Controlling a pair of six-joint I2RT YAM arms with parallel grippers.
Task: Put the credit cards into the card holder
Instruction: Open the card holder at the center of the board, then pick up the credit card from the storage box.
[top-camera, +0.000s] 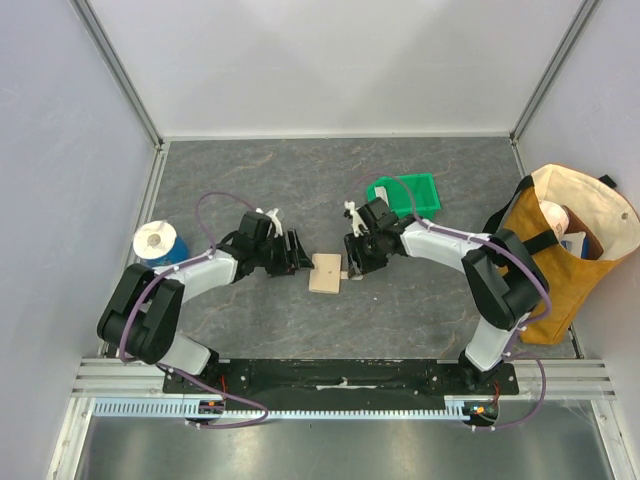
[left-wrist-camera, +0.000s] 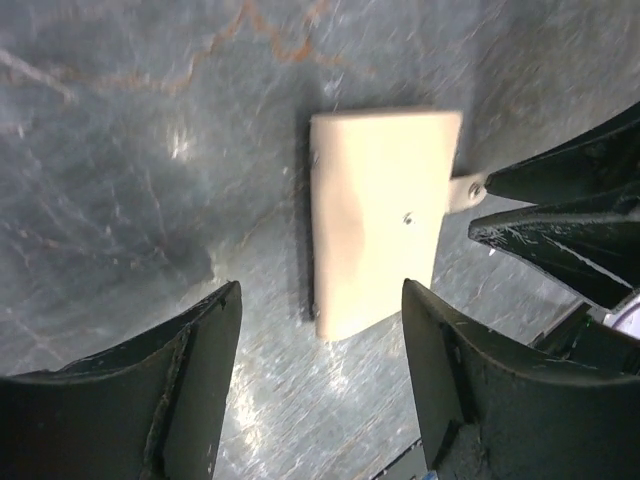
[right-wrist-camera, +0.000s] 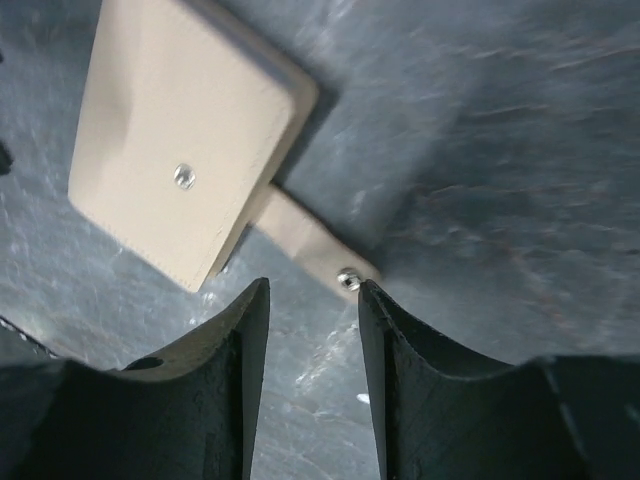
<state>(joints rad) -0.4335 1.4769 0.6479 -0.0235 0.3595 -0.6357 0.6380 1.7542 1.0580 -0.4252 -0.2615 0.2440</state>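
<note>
At six o'clock on the bench (top-camera: 400, 310), both arms rise from their bases and bend inward toward the middle. Just past them, at the centre of the grey stone-patterned surface, the card holder (top-camera: 326, 272) lies flat and folded shut, tan face up. The left pincer (top-camera: 300, 253) sits at its nine o'clock side, released, its fingers (left-wrist-camera: 200, 370) spread wide with nothing between them; the holder's near edge lies just beyond the tips. The right pincer (right-wrist-camera: 312, 290) sits at the holder's three o'clock side, likewise released, with a narrow gap between its fingers and nothing gripped. The holder's strap (right-wrist-camera: 300, 235) sticks out toward it, and the small metal snap (right-wrist-camera: 347, 280) at its end lies just beside one fingertip; whether they touch I cannot tell. A blue and white roll (top-camera: 160, 242) stands at nine o'clock, well apart from the holder. A yellow-brown cloth bag (top-camera: 545, 285) stands at three o'clock by the right wall. Farther off, at one o'clock, a green bin (top-camera: 410, 192) sits behind the right wrist.
</note>
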